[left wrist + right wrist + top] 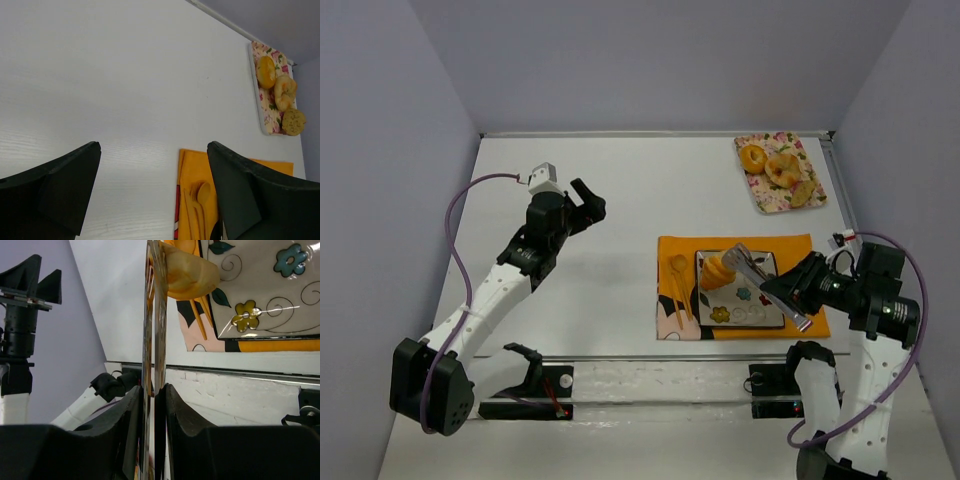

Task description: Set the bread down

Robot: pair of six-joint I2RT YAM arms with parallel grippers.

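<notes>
- The right tool (pixel 782 292), lower right of centre, is pressed together on metal tongs (pixel 760 270).
- The tongs pinch the croissant (pixel 718 272) over the left edge of a flower-patterned plate (pixel 760 312), which sits on an orange placemat (pixel 790 246).
- The speckled slice (pixel 803 194) lies on a floral tray (pixel 760 198), upper right.
- The left tool (pixel 588 200) is spread over the bench (pixel 620 170), left of centre.

I see a golden-orange ridged croissant (pixel 717 272) against a cream plate (pixel 760 308) painted with blue and yellow flowers and dark swirls. The mat (pixel 790 247) is bright orange and the tongs (pixel 767 280) shiny silver. The slice (pixel 802 194) is tan with greenish speckles, the tray (pixel 765 198) pink floral, the worktop (pixel 620 180) white.
</notes>
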